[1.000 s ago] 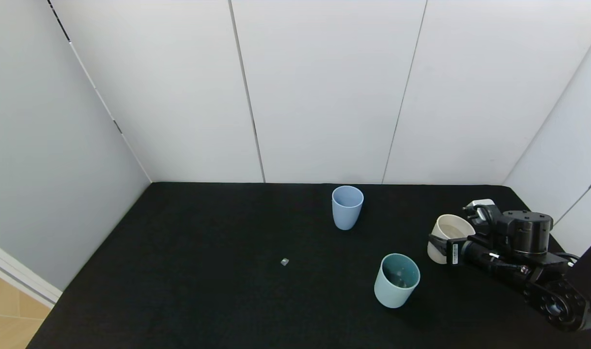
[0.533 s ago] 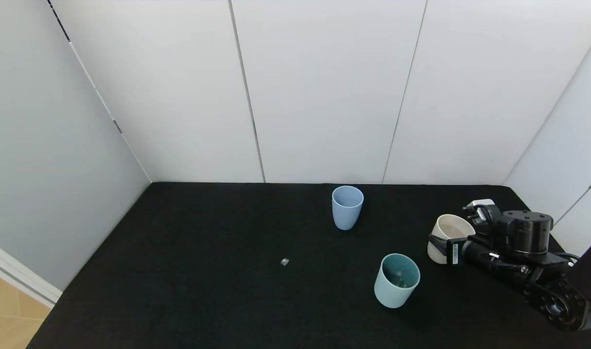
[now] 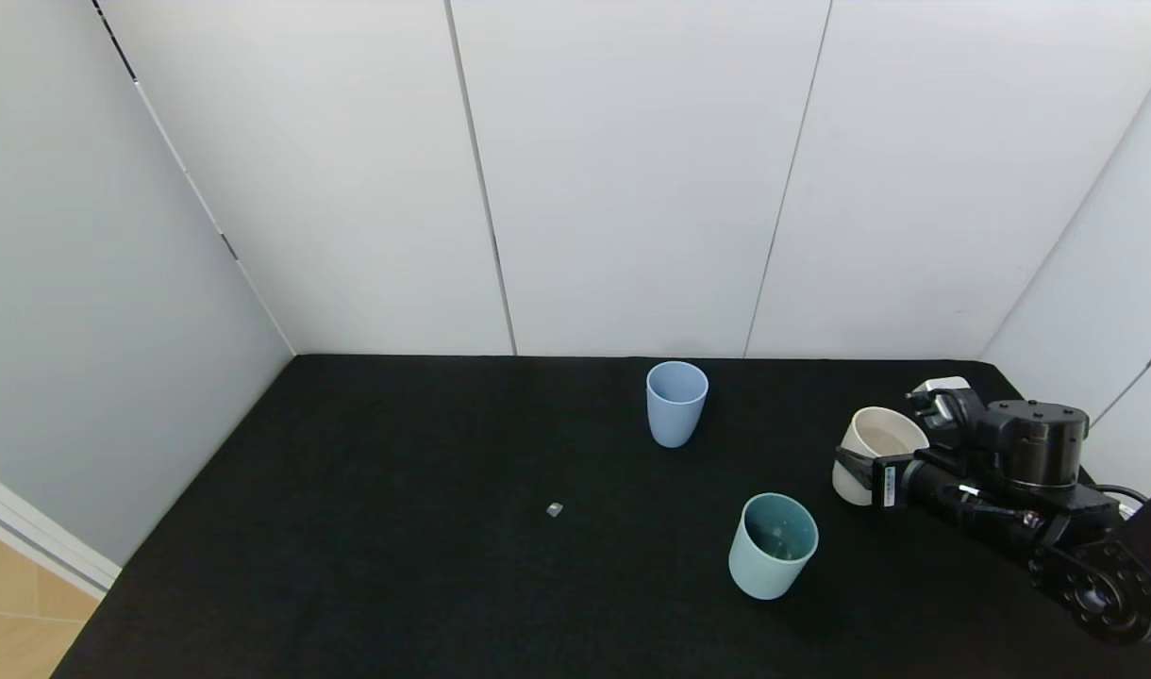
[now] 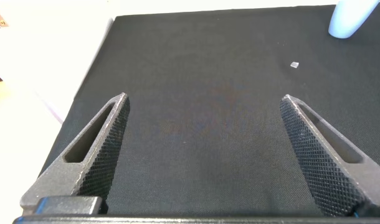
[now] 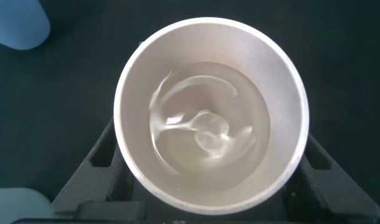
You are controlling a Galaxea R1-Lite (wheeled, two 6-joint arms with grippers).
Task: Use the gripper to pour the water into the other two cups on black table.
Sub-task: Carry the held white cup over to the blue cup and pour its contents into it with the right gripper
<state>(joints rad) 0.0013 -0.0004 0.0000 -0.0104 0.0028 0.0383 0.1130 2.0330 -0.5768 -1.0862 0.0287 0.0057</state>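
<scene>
My right gripper [image 3: 859,464] is shut on the cream-beige cup [image 3: 875,451] at the right side of the black table [image 3: 396,471]. The right wrist view shows its fingers [image 5: 93,165] on both sides of that cup [image 5: 137,81], with clear rippling water [image 5: 205,127] inside. The periwinkle blue cup [image 3: 675,404] stands upright near the table's back middle. The light teal cup [image 3: 771,547] stands upright nearer the front, left of the cream cup. My left gripper [image 4: 202,124] is open and empty over bare table, outside the head view.
A tiny grey speck [image 3: 554,509] lies on the table left of the teal cup. White wall panels close the back and both sides. The table's left edge [image 3: 189,490] drops to a wooden floor.
My right gripper and the cream cup have moved slightly up and away from me. The blue and teal cups have not moved.
</scene>
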